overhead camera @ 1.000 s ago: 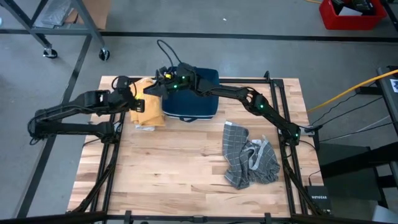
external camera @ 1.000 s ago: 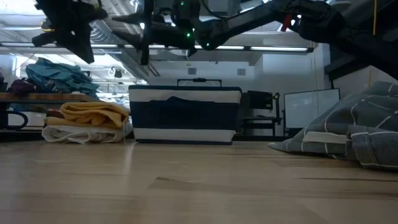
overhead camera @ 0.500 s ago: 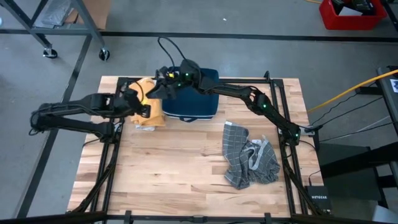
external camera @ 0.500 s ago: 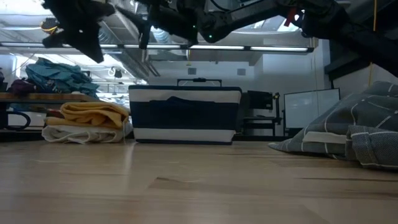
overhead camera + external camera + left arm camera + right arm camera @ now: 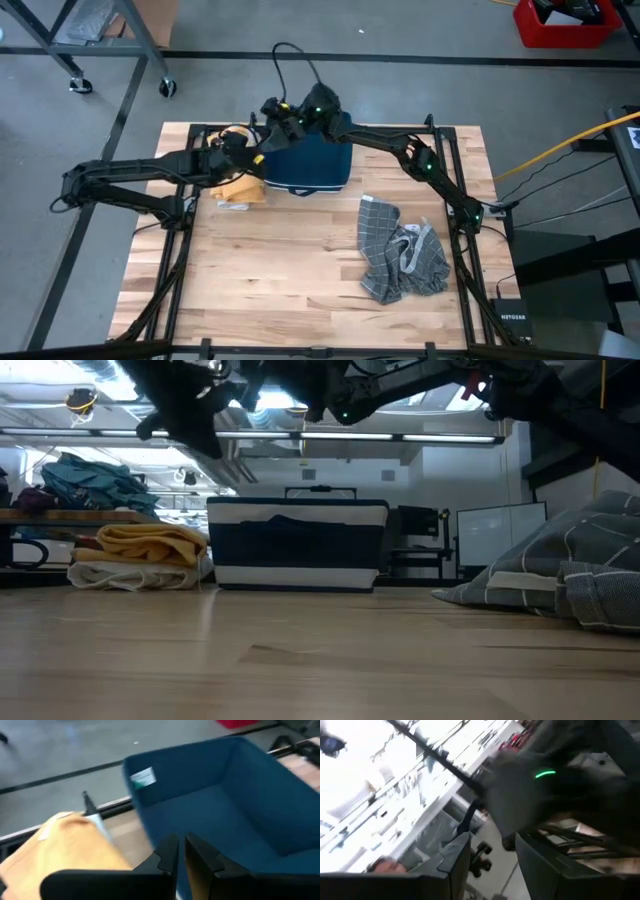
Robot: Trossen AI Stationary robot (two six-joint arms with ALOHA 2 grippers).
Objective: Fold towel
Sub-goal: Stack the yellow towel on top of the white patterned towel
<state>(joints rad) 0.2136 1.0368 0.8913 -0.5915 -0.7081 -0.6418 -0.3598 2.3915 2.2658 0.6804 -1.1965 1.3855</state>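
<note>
The grey checked towel (image 5: 402,253) lies crumpled at the lower right of the desk (image 5: 290,260) in the high view, its heap running roughly top to bottom of the frame. Both claws are far from it, up at the top centre. The left claw (image 5: 252,158) hangs over the left edge of the blue bin (image 5: 310,165), fingers pressed together and empty; the right claw (image 5: 272,110) hovers high above the bin's left side, fingers parted, holding nothing. The right arm's base sits just beside the towel — likely the nearer reach.
</note>
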